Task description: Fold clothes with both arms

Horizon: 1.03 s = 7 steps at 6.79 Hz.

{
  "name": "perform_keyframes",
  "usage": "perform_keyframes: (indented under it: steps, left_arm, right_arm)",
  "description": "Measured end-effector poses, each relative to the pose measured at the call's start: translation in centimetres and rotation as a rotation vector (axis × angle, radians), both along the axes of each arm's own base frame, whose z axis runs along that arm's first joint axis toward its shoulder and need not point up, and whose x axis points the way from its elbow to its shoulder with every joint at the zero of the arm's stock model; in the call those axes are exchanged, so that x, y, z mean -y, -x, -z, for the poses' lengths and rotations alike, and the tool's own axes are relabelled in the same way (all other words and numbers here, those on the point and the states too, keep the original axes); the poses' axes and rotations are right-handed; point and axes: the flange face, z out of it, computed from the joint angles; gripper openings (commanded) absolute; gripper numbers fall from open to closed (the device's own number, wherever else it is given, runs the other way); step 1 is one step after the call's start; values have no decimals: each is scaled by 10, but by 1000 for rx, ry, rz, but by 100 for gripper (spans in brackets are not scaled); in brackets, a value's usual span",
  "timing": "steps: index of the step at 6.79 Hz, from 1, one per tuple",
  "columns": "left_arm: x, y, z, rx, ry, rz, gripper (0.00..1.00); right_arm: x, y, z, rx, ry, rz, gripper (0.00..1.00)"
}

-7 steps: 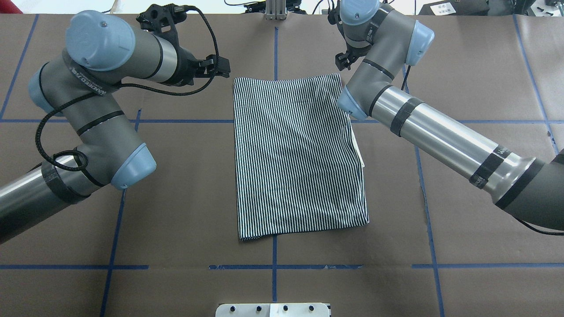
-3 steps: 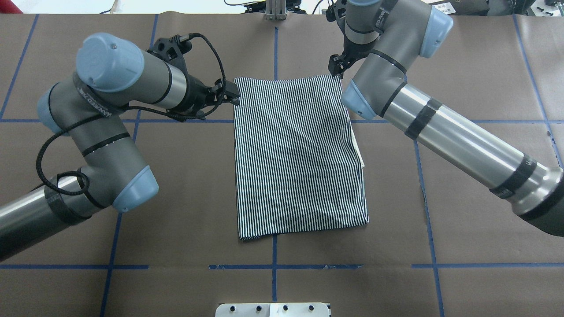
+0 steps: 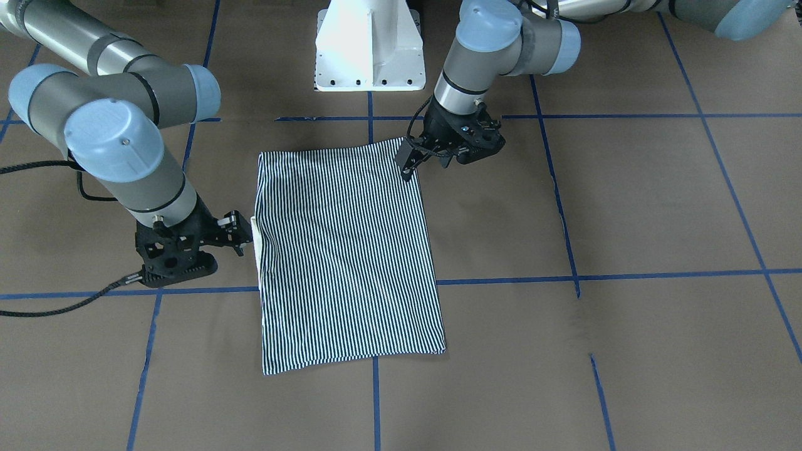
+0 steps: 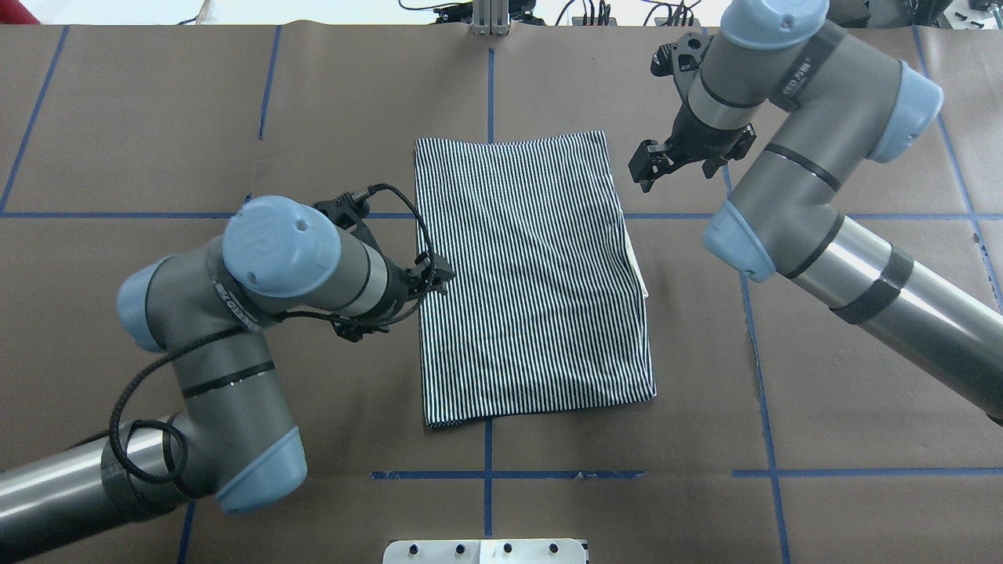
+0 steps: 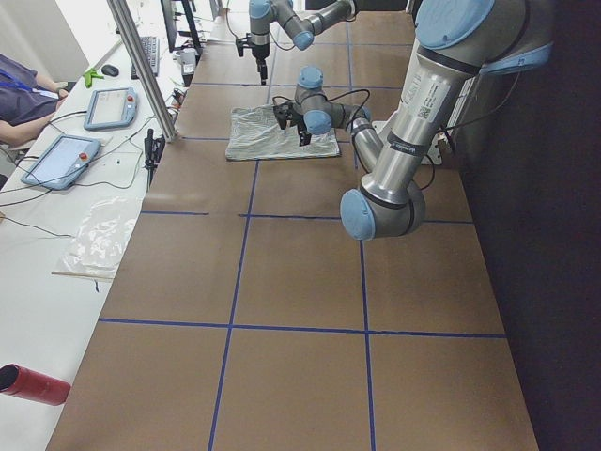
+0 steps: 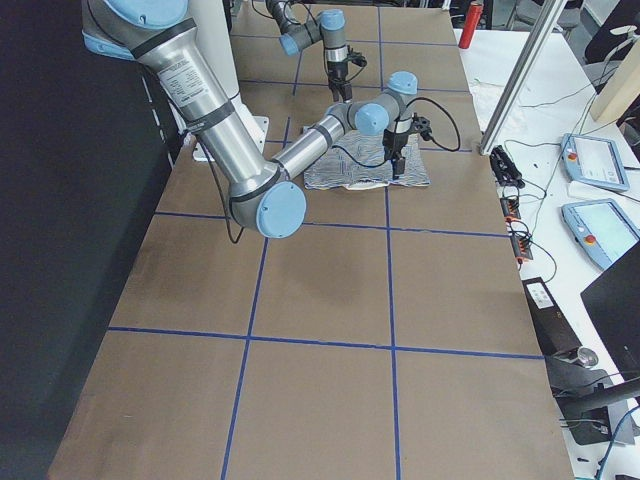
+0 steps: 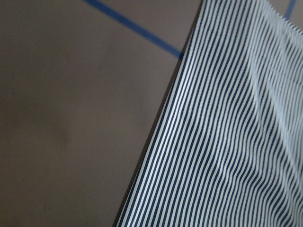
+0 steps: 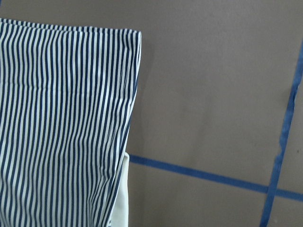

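Shows the striped polo shirt (image 4: 533,274) folded into a rectangle and lying flat at the middle of the brown table (image 4: 783,352), across a blue tape line (image 4: 487,501). Shows a cream strip (image 4: 641,270) peeking from under its edge on the robot's right. Places the left gripper (image 4: 440,276) at the shirt's left edge, about halfway along in the overhead view; its jaws stand wide open. Places the right gripper (image 4: 642,168) just beside the right edge, off the cloth, with fingers wide apart and holding nothing. Includes the white pedestal base (image 3: 368,44) at the robot's end of the table.
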Motion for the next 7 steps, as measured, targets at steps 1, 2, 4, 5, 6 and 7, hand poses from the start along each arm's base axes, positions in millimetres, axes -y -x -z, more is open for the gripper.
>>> perform_keyframes:
  steps: [1, 2, 4, 5, 6, 7]
  left_arm:
    - [-34, -26, -2, 35, 57, 11, 97]
    - [-63, -53, -7, 65, 89, 20, 96]
    - [-81, -81, -18, 104, 123, 36, 89]
    - [-85, -86, -20, 111, 130, 39, 84]
    - [-86, -87, -20, 114, 133, 40, 83]
    - [-87, -88, -21, 115, 134, 38, 83]
  right_arm:
    - [-19, -12, -2, 33, 50, -25, 100]
    - [-31, -21, -2, 51, 88, -57, 100]
    - [-40, -27, 2, 66, 118, -89, 100]
    - [-41, -27, 3, 68, 122, -93, 100]
    - [-41, -27, 4, 70, 122, -93, 100]
    - [-41, -27, 5, 71, 122, -93, 100]
